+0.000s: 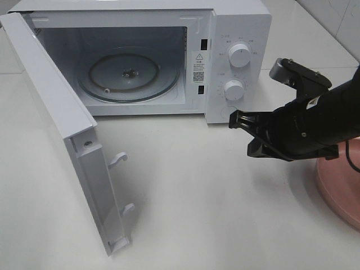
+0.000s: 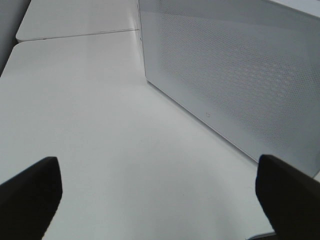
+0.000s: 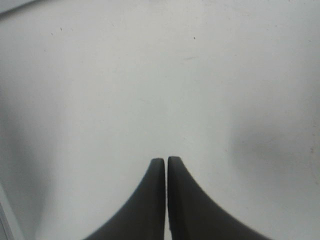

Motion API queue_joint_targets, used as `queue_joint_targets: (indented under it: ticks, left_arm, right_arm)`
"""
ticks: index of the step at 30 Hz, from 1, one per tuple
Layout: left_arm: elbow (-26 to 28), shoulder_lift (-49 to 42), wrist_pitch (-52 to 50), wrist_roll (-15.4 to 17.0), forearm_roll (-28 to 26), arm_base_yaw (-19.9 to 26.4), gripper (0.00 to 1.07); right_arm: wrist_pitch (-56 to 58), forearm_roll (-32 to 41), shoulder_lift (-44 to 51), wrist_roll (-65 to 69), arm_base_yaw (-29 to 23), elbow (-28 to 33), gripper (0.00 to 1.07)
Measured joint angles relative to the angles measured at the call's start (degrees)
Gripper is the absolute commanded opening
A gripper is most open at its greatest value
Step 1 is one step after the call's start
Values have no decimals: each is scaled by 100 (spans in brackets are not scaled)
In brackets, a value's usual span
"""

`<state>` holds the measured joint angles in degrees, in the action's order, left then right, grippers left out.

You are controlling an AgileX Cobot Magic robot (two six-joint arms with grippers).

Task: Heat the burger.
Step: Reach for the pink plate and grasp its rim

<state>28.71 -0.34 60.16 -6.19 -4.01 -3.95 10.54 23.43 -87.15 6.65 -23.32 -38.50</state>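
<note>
The burger is out of view in every frame. A white microwave stands at the back with its door swung wide open to the left and a bare glass turntable inside. My right gripper hovers in front of the microwave's control panel, above the table. In the right wrist view it is shut with nothing between the fingers. My left gripper is open and empty over the table, next to the perforated door panel; it does not show in the exterior view.
A round pink plate lies at the right edge, mostly cut off by the picture's edge, with only its top under my right arm. Two white knobs sit on the microwave's front. Door latch hooks stick out from the open door's edge. The white table fills the foreground.
</note>
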Motion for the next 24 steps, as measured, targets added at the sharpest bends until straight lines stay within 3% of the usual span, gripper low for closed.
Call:
queue_joint_targets:
  ticks: [2, 4, 7, 9, 12, 14, 15, 16, 17, 18, 19, 20, 22, 24]
  left_arm:
    - [0, 0, 0, 0, 0, 0, 98]
    - [0, 0, 0, 0, 0, 0, 98]
    - [0, 0, 0, 0, 0, 0, 98]
    - [0, 0, 0, 0, 0, 0, 98]
    - [0, 0, 0, 0, 0, 0, 98]
    - [0, 0, 0, 0, 0, 0, 98]
    - [0, 0, 0, 0, 0, 0, 98]
    - [0, 0, 0, 0, 0, 0, 98]
    - [0, 0, 0, 0, 0, 0, 98]
    - [0, 0, 0, 0, 0, 0, 98]
    - [0, 0, 0, 0, 0, 0, 98]
    - [0, 0, 0, 0, 0, 0, 98]
    - [0, 0, 0, 0, 0, 0, 98]
    - [0, 0, 0, 0, 0, 0, 98]
  right_arm:
    - [189, -103, 52, -97, 69, -34, 3]
    - [1043, -722, 206, -201, 281, -246, 4]
    - [1283, -882, 235, -201, 309, -298, 4]
    - [2120, -1673, 344, -97, 350, -573, 7]
    - [2338, -1879, 367, -40, 350, -653, 9]
    - [3071, -2492, 413, 223, 350, -900, 29]
    - [3071, -2492, 413, 223, 350, -900, 29]
    - [3191, -2595, 413, 264, 350, -940, 38]
    - [3426, -2825, 413, 275, 350, -1008, 56]
    - [3426, -2825, 413, 275, 350, -1008, 56]
    - [3575, -3014, 413, 275, 350, -1049, 77]
    - [3575, -3014, 413, 275, 350, -1049, 77]
    - [3604, -3272, 413, 275, 361, -1049, 99]
    - [3604, -3335, 413, 275, 361, -1054, 101]
